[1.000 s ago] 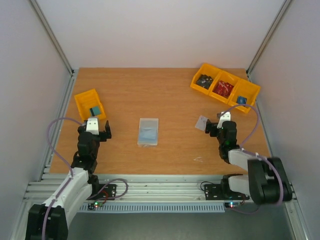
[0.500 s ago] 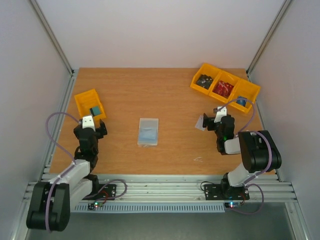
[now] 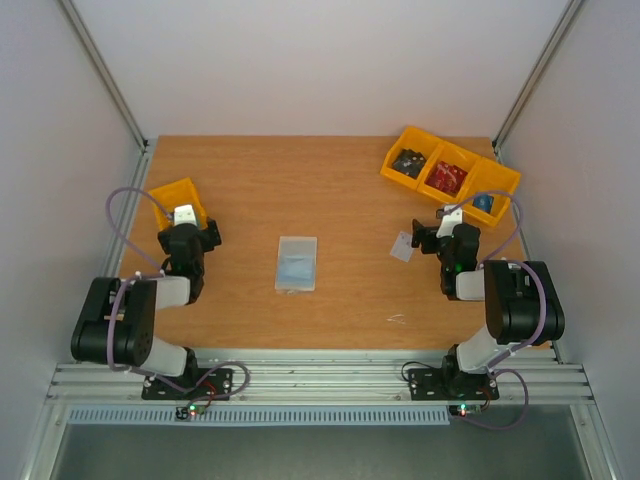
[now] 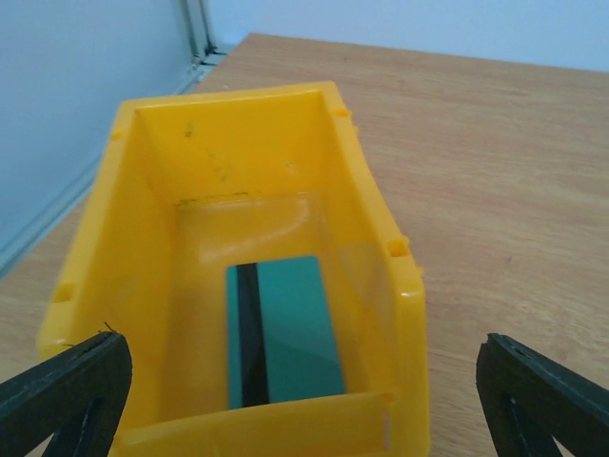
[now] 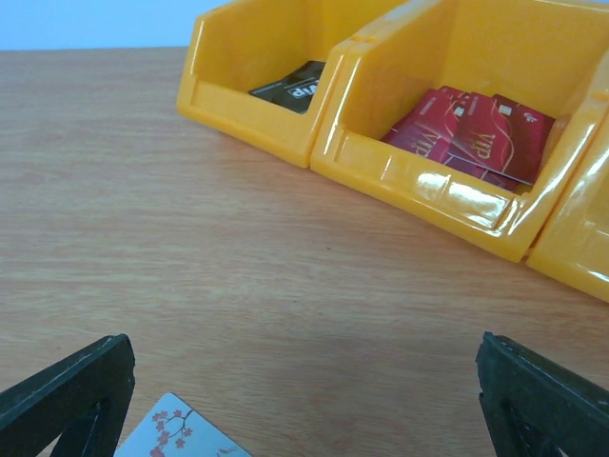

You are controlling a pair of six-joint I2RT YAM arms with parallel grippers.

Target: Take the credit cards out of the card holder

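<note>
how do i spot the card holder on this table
Go to the middle of the wooden table. The card holder lies flat there alone, a pale blue-grey rectangle, bigger than the small white card to its right.

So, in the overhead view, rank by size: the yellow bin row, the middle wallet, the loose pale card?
1. Yellow bin row, largest.
2. Card holder, next.
3. Loose pale card, clearly smallest.
Camera distance is similar for all three.
</note>
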